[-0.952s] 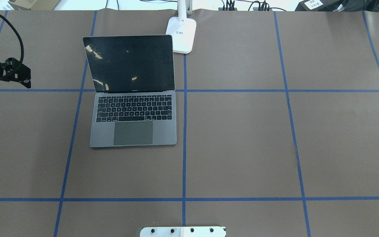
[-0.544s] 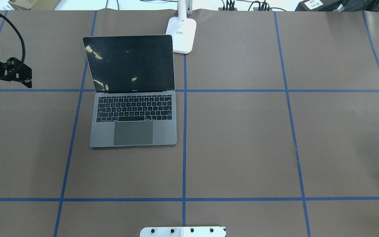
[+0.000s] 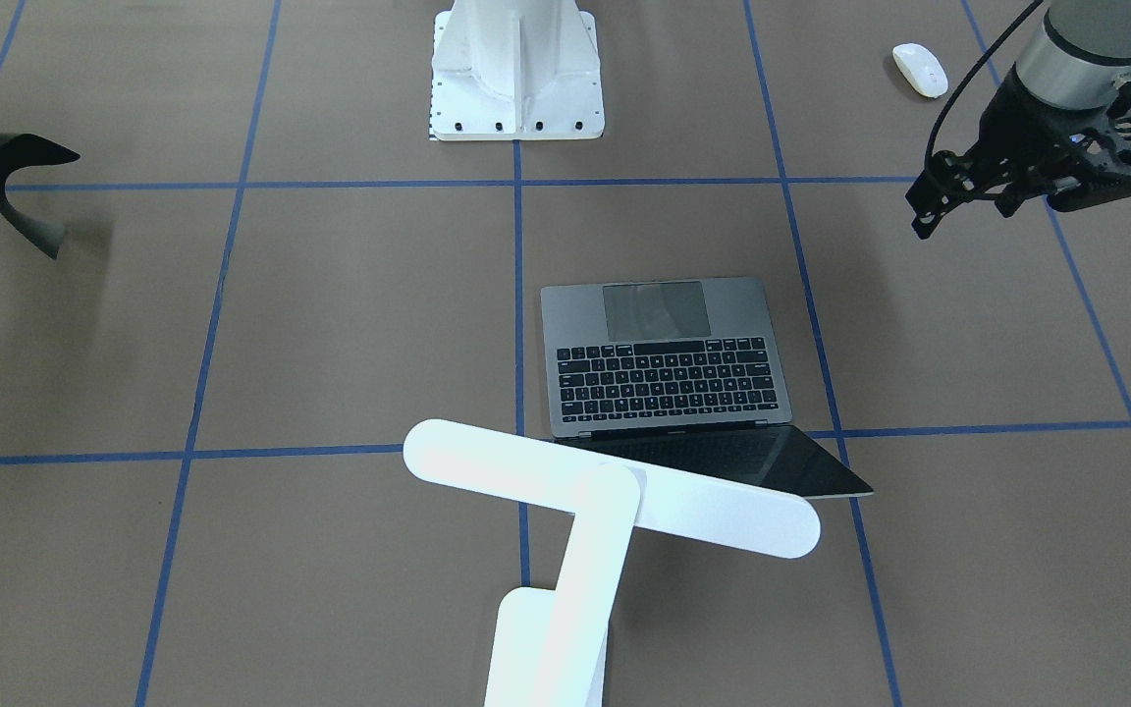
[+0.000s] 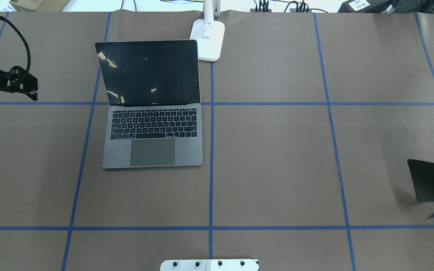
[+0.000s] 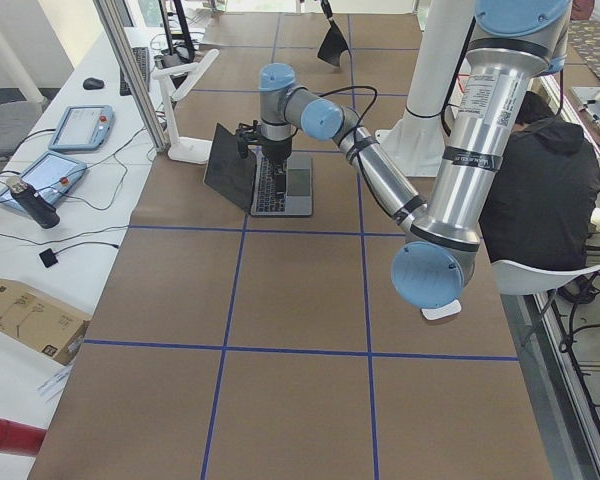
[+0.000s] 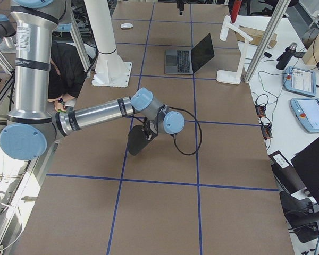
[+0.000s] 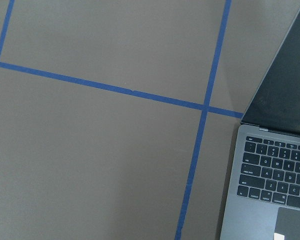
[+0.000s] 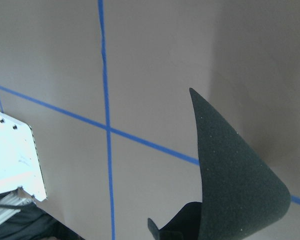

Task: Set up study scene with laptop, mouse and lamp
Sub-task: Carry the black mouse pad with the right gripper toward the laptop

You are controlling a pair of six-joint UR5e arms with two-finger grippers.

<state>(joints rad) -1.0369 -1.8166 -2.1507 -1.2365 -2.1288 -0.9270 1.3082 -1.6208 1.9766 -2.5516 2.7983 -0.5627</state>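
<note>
The grey laptop lies open on the table's left half, its dark screen upright. The white lamp's base stands just behind the screen's right corner, and its bar head stands up behind the screen. The white mouse lies near the robot's base on its left side and also shows in the exterior right view. My left gripper hovers open and empty, left of the laptop. My right gripper is shut on a flat black pad, which it holds above the table's right edge.
The white ribbed pedestal with its bolted plate stands at the robot's side of the table, in the middle. Blue tape lines grid the brown table cover. Cables and boxes lie beyond the far edge.
The black pad has come into the overhead view from the right edge and moved leftward over the table. My left gripper has barely shifted. Laptop and lamp have not moved.
</note>
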